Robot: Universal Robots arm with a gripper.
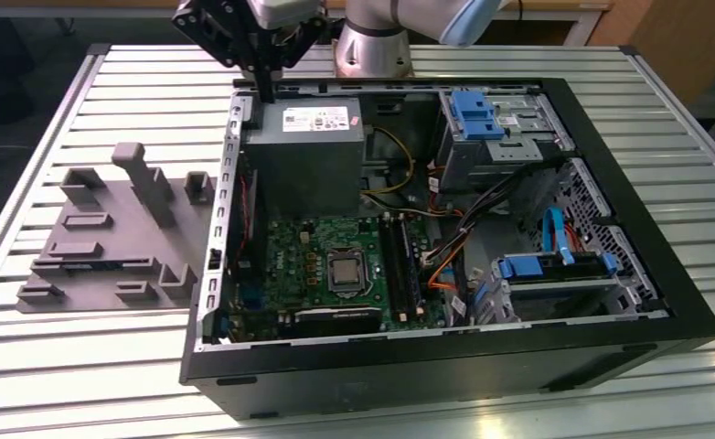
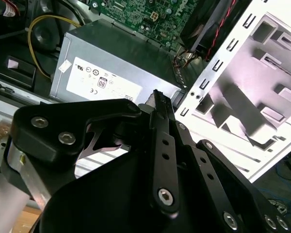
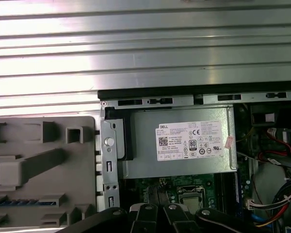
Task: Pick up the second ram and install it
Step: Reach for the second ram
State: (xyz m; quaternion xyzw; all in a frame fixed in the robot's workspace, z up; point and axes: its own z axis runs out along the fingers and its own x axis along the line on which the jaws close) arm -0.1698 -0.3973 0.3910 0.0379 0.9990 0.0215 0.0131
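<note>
Claw point(image 1: 263, 97) hangs in the upper left-centre of the exterior view. It points straight down over the rear corner of the open computer case point(image 1: 455, 370), with its tips about level with the case rim, just beside the grey power supply point(image 1: 303, 155). I read the fingers point(image 2: 163, 155) as pressed together. In the second wrist view they meet in one narrow black blade, and I see nothing pinched between them.

The second ram point(image 3: 19, 200) is well apart from the claw. In the first wrist view I make it out as a thin strip with bluish patches, seated in a groove of the grey holder tray point(image 1: 101, 242). That tray lies on the slatted metal tabletop point(image 1: 113, 78) at the exterior view's left, just beside the case wall.

The stick's long axis runs at right angles to the case's rear wall. It lies crosswise to the long black memory slots point(image 1: 397, 265) on the green motherboard point(image 1: 314, 247). One end points toward the case and the other away from it. I cannot tell which face carries the labels.

In the exterior view the slots run up and down the frame, just right of the processor socket point(image 1: 346, 272). From this feed I cannot tell whether any slot is filled.
</note>
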